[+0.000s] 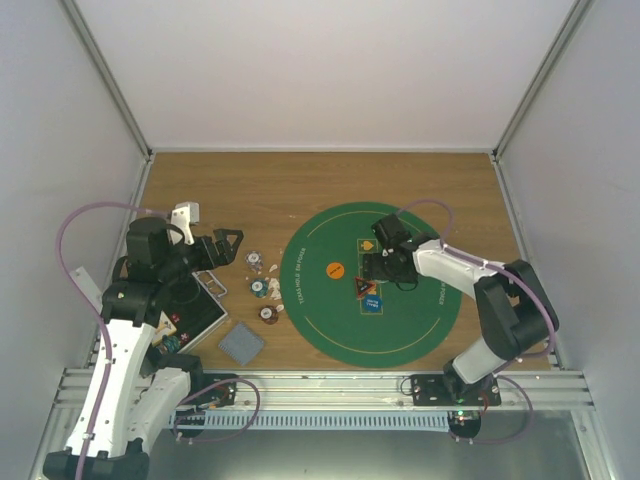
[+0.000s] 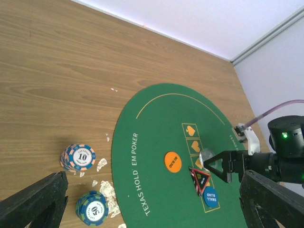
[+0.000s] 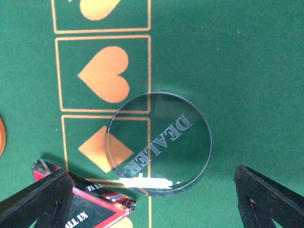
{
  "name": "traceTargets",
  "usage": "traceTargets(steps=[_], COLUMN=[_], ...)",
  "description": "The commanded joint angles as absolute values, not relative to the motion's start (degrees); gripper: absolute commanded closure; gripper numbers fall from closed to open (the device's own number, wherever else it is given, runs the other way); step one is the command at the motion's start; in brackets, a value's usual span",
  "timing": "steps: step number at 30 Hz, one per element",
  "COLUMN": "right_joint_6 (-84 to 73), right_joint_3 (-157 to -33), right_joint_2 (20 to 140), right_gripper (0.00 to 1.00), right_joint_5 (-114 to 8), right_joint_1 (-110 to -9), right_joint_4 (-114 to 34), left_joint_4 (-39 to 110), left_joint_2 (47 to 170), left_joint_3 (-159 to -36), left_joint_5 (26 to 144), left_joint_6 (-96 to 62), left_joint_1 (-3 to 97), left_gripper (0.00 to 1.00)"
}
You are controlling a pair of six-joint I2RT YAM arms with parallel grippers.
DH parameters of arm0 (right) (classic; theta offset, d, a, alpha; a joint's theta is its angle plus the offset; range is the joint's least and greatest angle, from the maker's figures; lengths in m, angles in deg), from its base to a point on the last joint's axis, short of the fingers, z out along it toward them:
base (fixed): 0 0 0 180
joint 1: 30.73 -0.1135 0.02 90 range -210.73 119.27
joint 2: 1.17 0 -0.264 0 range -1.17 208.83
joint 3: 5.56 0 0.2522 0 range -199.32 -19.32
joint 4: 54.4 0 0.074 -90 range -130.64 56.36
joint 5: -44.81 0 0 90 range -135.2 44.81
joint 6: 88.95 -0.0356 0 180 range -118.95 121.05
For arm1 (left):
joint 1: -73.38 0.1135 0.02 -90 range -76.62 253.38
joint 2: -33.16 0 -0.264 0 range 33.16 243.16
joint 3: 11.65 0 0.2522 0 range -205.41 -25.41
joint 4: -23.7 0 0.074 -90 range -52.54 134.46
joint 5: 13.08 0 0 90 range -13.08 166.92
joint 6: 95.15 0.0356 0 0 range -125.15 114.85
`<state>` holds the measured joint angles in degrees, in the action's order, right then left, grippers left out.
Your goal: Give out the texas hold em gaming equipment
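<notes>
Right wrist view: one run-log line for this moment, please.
right claw: open, astride clear disc | disc: flat on green mat | left claw: open, empty

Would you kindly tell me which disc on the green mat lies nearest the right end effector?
The clear DEALER disc; the orange disc and blue disc lie farther off.

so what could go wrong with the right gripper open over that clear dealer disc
1. The clear dealer disc lies flat on the green mat, so the open right gripper may slide off its rim or just push it instead of gripping it.
2. The red-black triangle marker sits right at the disc's edge near one finger; closing there could catch or shove it too.
</notes>
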<state>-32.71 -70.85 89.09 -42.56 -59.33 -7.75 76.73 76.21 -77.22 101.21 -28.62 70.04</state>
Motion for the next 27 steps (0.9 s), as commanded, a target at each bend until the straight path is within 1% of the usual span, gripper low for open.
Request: traceTargets(steps=[1, 5, 9, 15, 21, 27], right_joint_6=[-34.9, -34.1, -33.5, -34.8, -34.4, -35.2], right_joint_3=[-72.6, -73.2, -74.0, -74.2, -73.5, -72.1], right_joint_2=[90.5, 92.3, 94.4, 95.5, 95.1, 91.8], right_gripper=[0.08, 0.10, 0.16, 0.22, 0.37, 0.44], right_joint_5=[-38.6, -37.8, -37.6, -38.1, -37.5, -37.1], right_joint_1=[-60.0, -59.9, -59.9, -60.0, -59.9, -60.0], right_joint_4=[-9.1, -9.6, -9.4, -9.7, -7.6, -3.2], left_joint_4=[76.1, 76.5, 76.7, 76.9, 77.1, 77.2], left_joint_2=[75.4, 75.4, 76.1, 76.5, 77.1, 78.5], left_joint_3=[-76.7, -76.7, -76.9, -77.1, -77.2, -77.1], left_joint_5=[102.0, 101.5, 101.5, 101.6, 101.7, 101.7], left_joint_6=[-28.3, -28.2, -28.3, -27.7, -26.6, -26.1], left_joint_1=[70.3, 70.3, 70.3, 70.3, 70.3, 70.3], left_gripper=[0.01, 0.01, 0.01, 0.01, 0.01, 0.01])
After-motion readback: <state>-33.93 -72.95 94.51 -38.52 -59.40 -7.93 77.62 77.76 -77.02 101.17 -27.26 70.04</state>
